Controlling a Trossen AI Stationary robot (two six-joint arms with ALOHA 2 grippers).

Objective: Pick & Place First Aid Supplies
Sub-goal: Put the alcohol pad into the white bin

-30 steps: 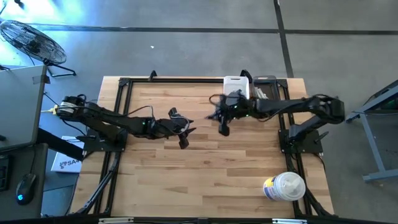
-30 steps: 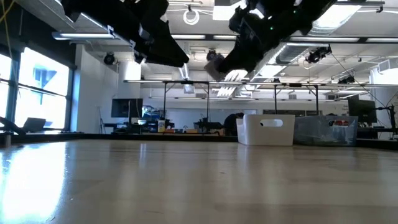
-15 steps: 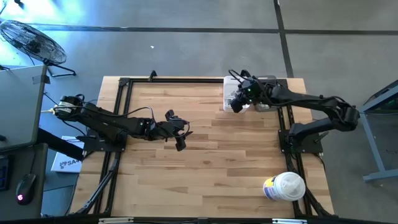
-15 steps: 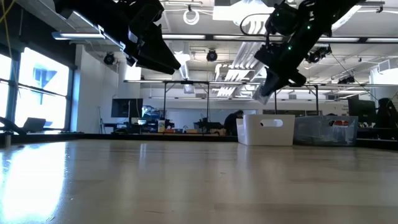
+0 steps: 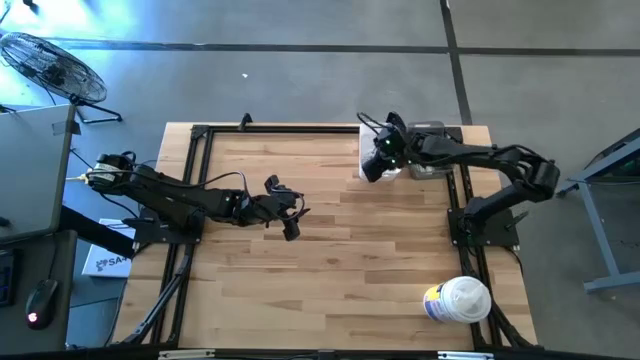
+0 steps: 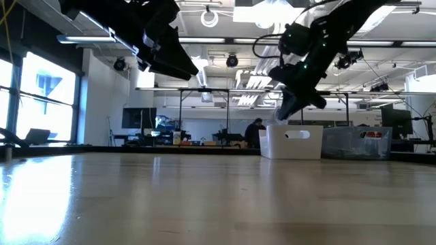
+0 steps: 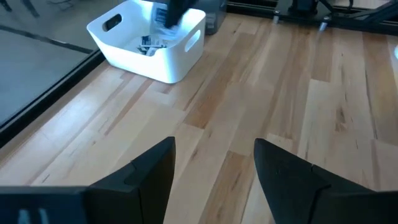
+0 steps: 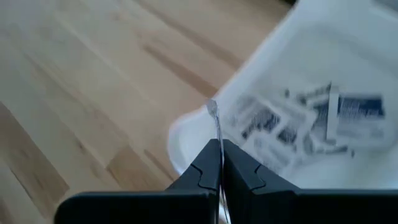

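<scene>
The right gripper [image 8: 219, 149] has swung from mid-table to the white bin's [image 5: 372, 133] rim, jaws pinched on a thin clear packet [image 8: 215, 118]. The left gripper [image 7: 214, 168] hovers mid-table, now spread wider, holding nothing

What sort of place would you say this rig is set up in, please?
Probably a robotics lab or workshop: a wooden table on a bare concrete floor, open ceiling with strip lights, and benches of equipment beyond the table.
</scene>
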